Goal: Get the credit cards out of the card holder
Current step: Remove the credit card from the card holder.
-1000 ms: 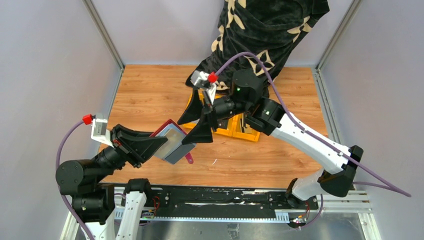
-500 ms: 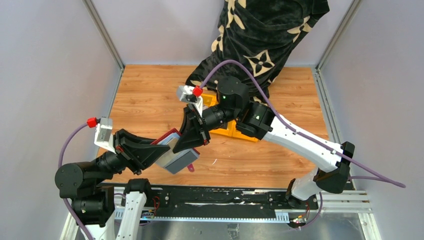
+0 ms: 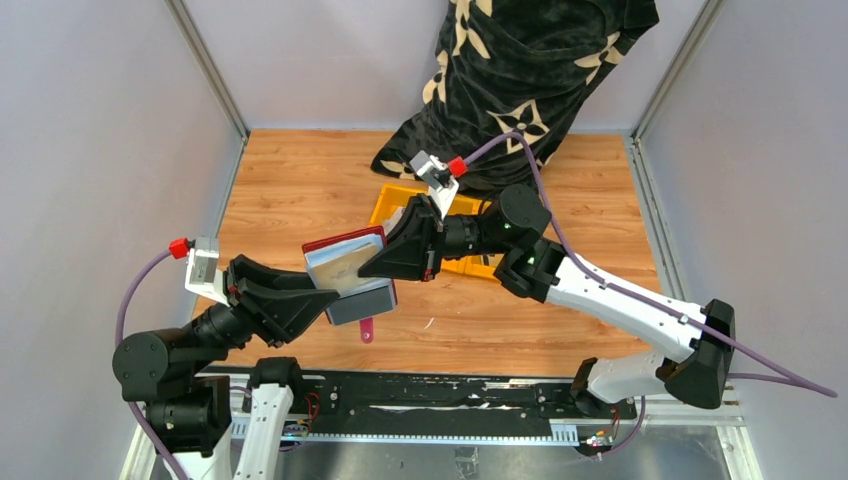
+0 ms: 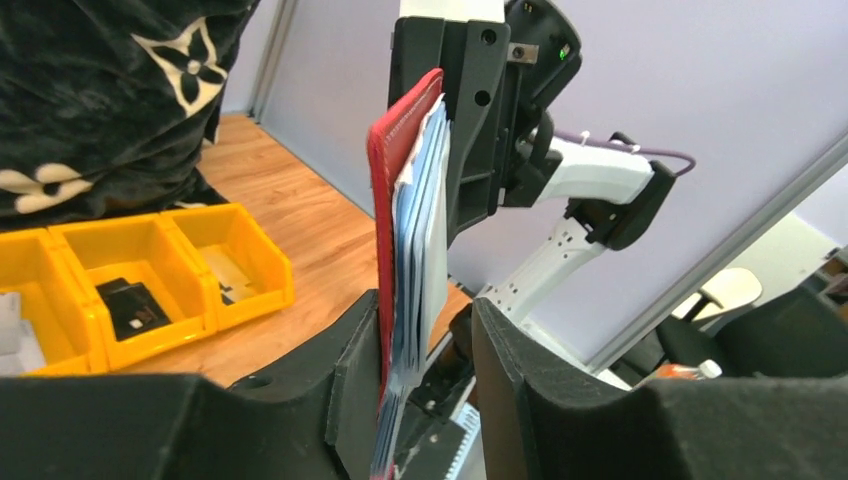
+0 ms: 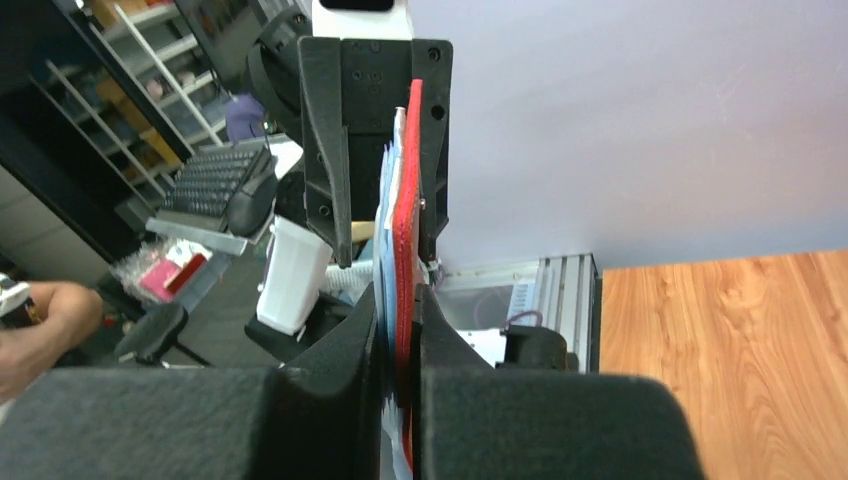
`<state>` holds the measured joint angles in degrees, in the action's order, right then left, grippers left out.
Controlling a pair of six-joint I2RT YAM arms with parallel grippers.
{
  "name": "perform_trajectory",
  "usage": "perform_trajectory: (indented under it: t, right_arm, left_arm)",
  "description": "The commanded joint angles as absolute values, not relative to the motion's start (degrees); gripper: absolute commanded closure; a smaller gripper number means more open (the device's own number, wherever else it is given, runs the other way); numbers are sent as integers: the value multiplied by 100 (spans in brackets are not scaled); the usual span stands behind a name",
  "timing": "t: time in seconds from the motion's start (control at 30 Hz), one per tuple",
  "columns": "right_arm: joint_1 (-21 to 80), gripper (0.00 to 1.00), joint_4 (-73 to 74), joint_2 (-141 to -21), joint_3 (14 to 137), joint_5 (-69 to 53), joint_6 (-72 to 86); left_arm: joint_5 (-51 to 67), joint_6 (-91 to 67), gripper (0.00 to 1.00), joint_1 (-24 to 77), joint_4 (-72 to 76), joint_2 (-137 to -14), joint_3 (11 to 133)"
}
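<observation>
The dark red card holder (image 3: 345, 262) hangs above the table between the two arms, its snap tab (image 3: 366, 328) dangling below. Silvery-blue credit cards (image 4: 426, 200) are stacked against its red cover (image 4: 384, 190). My right gripper (image 3: 378, 268) is shut on the holder's right edge; in the right wrist view (image 5: 400, 320) both pads press the red cover (image 5: 407, 200) and the cards. My left gripper (image 3: 322, 297) straddles the opposite edge. Its jaws (image 4: 425, 340) stand open: one finger touches the red cover, and a gap shows between the other finger and the cards.
A yellow three-compartment bin (image 3: 393, 206) sits on the wooden table behind the right gripper, with a dark card (image 4: 132, 306) in one compartment. A black cloth with gold flowers (image 3: 520, 70) lies at the back. Grey walls close in both sides.
The right gripper closed onto the card holder's edge. The left gripper's jaws then parted, and the holder shifted slightly up and to the right with the right arm.
</observation>
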<state>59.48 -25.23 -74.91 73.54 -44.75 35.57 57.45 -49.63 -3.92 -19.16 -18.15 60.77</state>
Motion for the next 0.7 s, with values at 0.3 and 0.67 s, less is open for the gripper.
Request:
perform_trajectory:
  t: [0.3,0.67]
  right_arm:
    - [6199,89,-4460,-7345,6591,-3801,4409]
    - [6038,37,2089,-8232,9632,-5359,612]
  left_arm:
    - [5606,-4793,89,-360,-2094,-1830,6090]
    - [6688,-2932,97,-356,-3048,-2001,6273]
